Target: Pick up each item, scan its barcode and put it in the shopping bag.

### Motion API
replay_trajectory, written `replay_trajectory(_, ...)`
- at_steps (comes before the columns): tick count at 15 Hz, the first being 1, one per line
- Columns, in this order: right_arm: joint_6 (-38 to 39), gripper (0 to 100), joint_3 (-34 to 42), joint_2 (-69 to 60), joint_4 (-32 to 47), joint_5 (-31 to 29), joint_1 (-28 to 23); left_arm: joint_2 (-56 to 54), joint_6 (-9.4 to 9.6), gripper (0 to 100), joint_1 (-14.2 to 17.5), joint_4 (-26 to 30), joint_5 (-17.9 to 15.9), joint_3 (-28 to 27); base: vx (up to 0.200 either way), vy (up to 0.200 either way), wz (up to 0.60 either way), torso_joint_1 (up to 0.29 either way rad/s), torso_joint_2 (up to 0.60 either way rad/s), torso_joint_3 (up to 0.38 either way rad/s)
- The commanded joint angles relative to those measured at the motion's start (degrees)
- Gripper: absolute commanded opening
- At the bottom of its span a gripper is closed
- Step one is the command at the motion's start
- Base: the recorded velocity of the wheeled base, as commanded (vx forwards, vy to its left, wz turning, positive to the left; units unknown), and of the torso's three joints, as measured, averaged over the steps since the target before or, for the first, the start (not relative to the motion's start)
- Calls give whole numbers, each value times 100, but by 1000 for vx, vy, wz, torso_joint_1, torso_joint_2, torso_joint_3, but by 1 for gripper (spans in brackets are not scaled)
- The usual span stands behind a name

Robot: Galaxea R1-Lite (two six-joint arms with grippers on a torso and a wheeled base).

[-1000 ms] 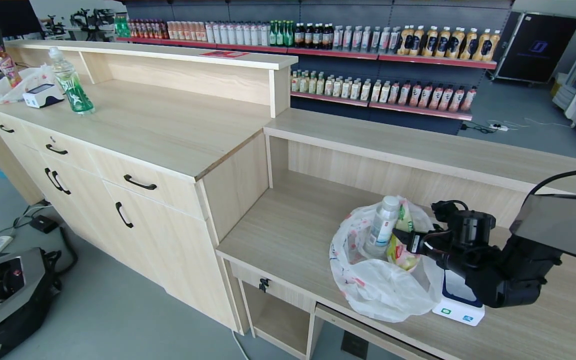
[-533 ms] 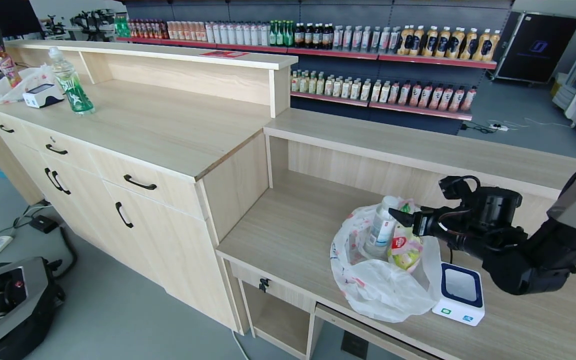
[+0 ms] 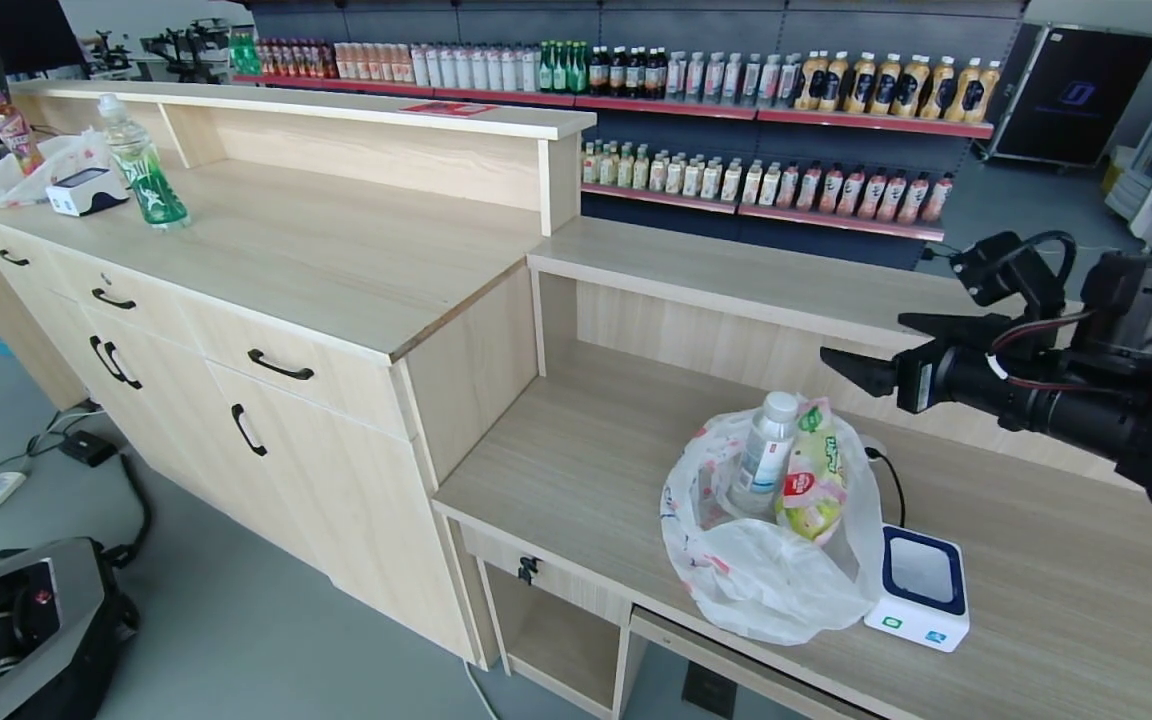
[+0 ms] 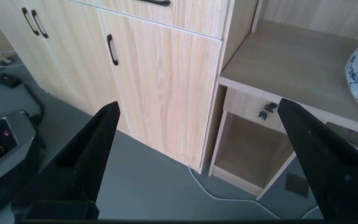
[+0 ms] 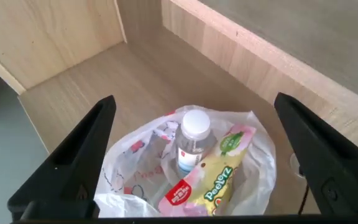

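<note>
Head view places the right gripper above and behind the shopping bag, well apart from it, its fingers spread wide with nothing between them. I judge this pose to fit a delivery already made. The bag sits on the lower table with its mouth open upward, just beside the barcode scanner, so a scanned item would have only a short way to go. Inside the bag a white-capped bottle stands upright and a yellow-green snack pouch leans against it; the bag's walls seem to prop both. Right wrist view looks down into the bag between the fingers. Left gripper hangs high, out past the table's front, facing a cupboard door and the floor, fingers apart and empty — parked out of the way, I judge.
</note>
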Motion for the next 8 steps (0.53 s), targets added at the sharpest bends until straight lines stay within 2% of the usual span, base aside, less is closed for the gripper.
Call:
replay_trajectory(1, -809, 100, -103, -1517, 688, -31, -173, 2, -1, 100, 4, 0, 2, 0, 0, 0, -600, 2, -2, 2)
replay_trajectory(3, -739, 100, -763, -1948, 1514, -488, -138, 2, -1, 100, 4, 0, 2, 0, 0, 0, -600, -10, 2, 7)
replay_trajectory(5, -343, 100, -1202, -2335, 2472, -1024, -41, 2, -1, 100, 4, 0, 2, 0, 0, 0, -600, 17, 7, 2)
replay_trajectory(6, 26, 100, -1519, -2598, 3307, -1560, -41, 2, -1, 100, 4, 0, 2, 0, 0, 0, -600, 2, 7, 2)
replay_trajectory(8, 492, 100, -1606, -2906, 4107, -2035, -50, 2, -1, 100, 4, 0, 2, 0, 0, 0, -600, -2, 0, 5)
